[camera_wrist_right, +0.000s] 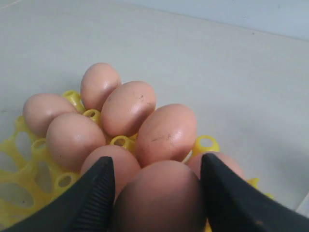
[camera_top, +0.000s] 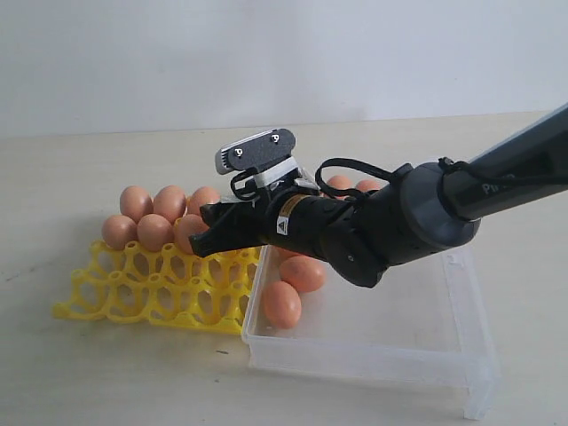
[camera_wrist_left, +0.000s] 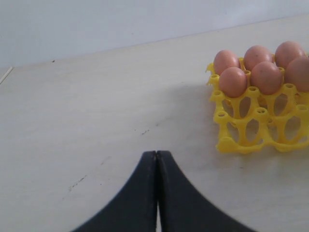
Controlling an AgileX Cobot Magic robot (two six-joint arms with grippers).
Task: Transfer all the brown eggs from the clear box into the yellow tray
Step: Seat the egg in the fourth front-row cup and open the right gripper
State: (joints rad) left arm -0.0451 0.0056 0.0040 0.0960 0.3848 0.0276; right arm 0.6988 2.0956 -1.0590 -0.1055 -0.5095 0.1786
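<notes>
My right gripper (camera_wrist_right: 157, 158) is shut on a brown egg (camera_wrist_right: 161, 198), whose sides touch both black fingers. It hangs just over the yellow tray (camera_top: 133, 297), next to several brown eggs (camera_top: 153, 231) seated in the tray's far rows. In the exterior view the right gripper (camera_top: 209, 240) reaches left from over the clear box (camera_top: 426, 355), where two eggs (camera_top: 282, 303) lie near the left wall and others show behind the arm. The left gripper (camera_wrist_left: 157, 152) is shut and empty above bare table, off to one side of the tray (camera_wrist_left: 231, 142).
The tray's near rows (camera_top: 177, 306) hold no eggs. The box's left wall (camera_top: 253, 302) butts against the tray. A pale wall rises behind the beige table (camera_top: 89, 382).
</notes>
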